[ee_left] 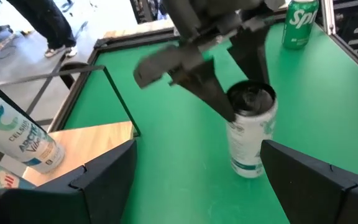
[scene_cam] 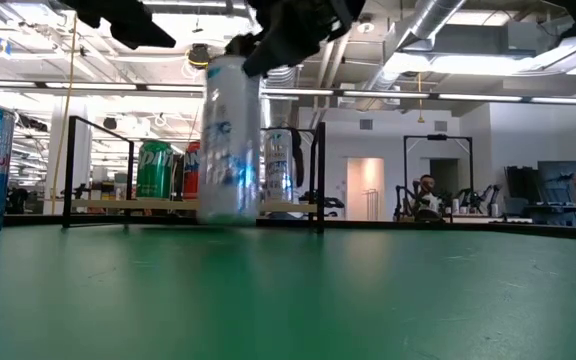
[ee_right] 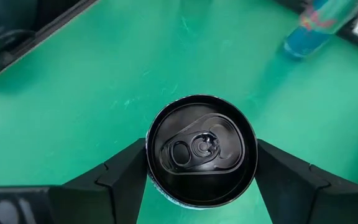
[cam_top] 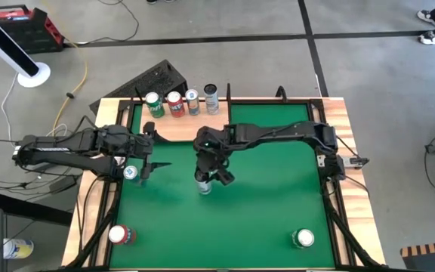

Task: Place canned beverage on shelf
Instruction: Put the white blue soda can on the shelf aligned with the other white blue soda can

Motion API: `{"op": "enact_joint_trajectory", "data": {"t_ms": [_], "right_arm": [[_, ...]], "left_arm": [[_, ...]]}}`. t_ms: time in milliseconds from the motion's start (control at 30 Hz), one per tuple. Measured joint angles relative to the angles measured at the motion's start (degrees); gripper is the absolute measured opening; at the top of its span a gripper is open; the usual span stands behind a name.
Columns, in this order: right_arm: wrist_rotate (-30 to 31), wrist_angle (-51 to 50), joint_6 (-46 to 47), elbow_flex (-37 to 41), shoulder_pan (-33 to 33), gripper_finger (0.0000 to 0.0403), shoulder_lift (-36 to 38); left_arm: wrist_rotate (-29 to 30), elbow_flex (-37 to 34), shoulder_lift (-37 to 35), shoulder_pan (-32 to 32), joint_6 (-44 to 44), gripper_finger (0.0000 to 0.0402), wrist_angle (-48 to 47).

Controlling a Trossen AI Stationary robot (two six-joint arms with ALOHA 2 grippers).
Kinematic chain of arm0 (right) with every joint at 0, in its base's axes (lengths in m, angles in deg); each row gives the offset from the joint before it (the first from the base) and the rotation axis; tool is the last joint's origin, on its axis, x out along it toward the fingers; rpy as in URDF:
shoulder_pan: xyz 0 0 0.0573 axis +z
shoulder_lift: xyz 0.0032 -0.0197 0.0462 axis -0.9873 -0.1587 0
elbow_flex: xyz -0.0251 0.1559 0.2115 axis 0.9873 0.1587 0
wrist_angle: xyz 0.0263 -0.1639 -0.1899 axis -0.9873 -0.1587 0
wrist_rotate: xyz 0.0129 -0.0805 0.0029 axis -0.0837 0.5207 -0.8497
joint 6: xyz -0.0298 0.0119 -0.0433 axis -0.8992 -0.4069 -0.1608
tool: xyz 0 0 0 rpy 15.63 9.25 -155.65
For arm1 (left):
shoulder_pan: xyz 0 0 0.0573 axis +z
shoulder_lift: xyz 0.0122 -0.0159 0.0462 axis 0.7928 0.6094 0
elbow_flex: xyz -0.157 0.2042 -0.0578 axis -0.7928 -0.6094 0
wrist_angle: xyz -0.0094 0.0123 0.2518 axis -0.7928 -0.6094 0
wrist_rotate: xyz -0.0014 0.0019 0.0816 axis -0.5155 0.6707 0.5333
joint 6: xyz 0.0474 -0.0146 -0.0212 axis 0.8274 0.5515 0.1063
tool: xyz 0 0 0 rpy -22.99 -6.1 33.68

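Cans (cam_top: pixel 181 102) crowd the shelf (cam_top: pixel 195 128); right gripper (cam_top: pixel 208 180) clamps white can (cam_top: pixel 205 183) mid-table (left gripper (cam_top: pixel 155 155) spread wide beside it).

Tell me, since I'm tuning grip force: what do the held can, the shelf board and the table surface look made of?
The can in the right gripper looks like thin painted metal, probably aluminium: dark glossy pull-tab top, white printed wall. The shelf looks like pale unpainted wood with a matte face and thin black posts, likely metal. The table surface looks like a matte green mat or felt; which one is unclear.
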Motion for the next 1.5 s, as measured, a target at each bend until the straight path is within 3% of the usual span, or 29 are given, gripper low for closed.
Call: {"op": "enact_joint_trajectory", "data": {"t_ms": [333, 533, 667, 1000, 1200, 1333, 1500], "right_arm": [[0.3, -0.6, 0.7, 0.1, 2.0, 0.0285, 0.0], [5.8, -0.5, 0.1, 0.1, 2.5, 0.0285, 0.0], [6.2, -0.6, 0.5, 0.1, 2.4, 0.0287, 0.0], [7.8, -0.2, 2.0, 0.0, 3.0, 0.0343, 0.2], [10.1, -0.2, 2.7, 0.0, 3.3, 0.0350, 0.6], [12.6, -0.6, 11.1, -2.0, 3.5, 0.0347, 1.9], [21.8, -2.9, 27.9, -5.3, 4.7, 0.0346, 3.4]], "left_arm": [[-1.4, 0.0, 1.4, 0.0, -0.2, 0.0327, 0.3], [-1.4, 0.0, 1.2, 0.0, -0.1, 0.0327, 0.4], [-1.4, 0.0, 1.2, 0.0, -0.1, 0.0327, 0.2], [-1.4, 0.0, 1.2, 0.0, 0.4, 0.0327, 0.2], [-1.4, 0.0, 1.2, 0.0, 0.4, 0.0327, 0.2], [-1.4, 0.0, 1.2, 0.0, 1.0, 0.0327, 0.1], [-1.3, 0.0, 1.2, 0.0, 3.0, 0.0327, 0.4]]}}
